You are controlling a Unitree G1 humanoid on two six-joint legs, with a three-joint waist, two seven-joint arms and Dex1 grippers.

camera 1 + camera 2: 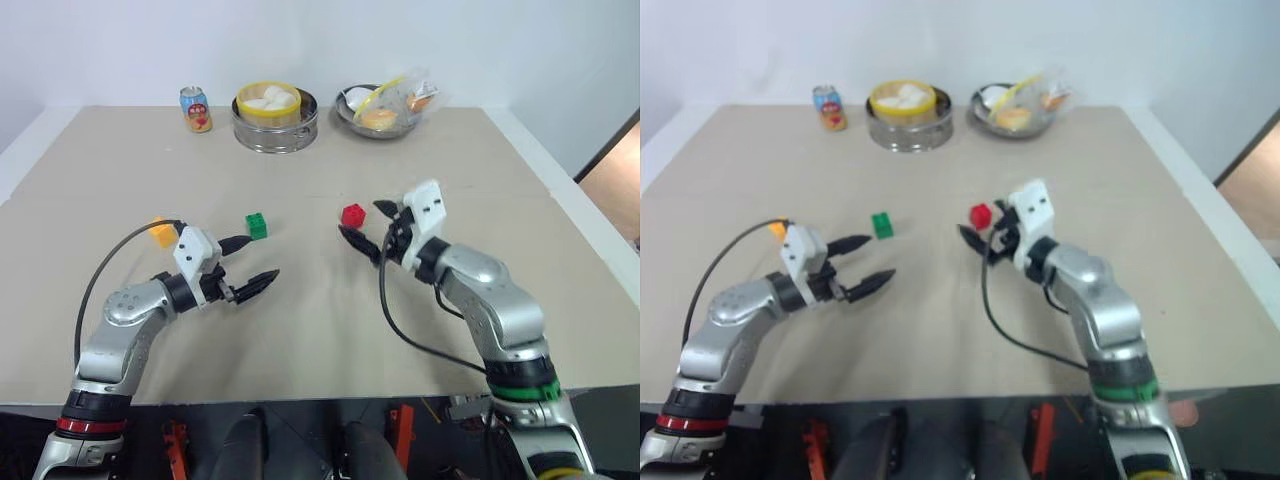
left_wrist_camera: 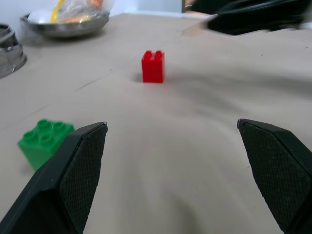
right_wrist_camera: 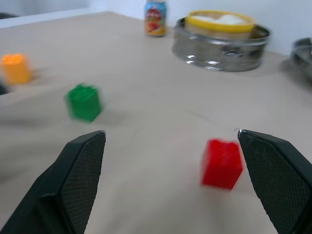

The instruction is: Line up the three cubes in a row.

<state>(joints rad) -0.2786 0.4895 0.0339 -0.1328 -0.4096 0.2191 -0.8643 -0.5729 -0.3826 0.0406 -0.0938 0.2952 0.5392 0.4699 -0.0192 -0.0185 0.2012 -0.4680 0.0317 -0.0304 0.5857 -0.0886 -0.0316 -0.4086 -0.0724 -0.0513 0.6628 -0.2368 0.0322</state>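
- Left arm: reaches forward from the lower left, forearm angled inward.
- Left gripper [image 1: 248, 265]: points roughly level, toward the centre and right; its two black fingers [image 2: 73, 175] stand wide apart with nothing between them.
- Right arm: extends forward from the lower right, elbow bent, forearm angled inward.
- Right gripper [image 1: 368, 228]: points roughly level, forward and left; fingers [image 3: 73, 180] spread wide, holding nothing.

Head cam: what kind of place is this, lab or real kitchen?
Probably a lab test setup, not a kitchen. A plain beige table against a bare white wall carries only staged props: toy cubes like the red cube, a drink can, a steamer and a bowl of food.
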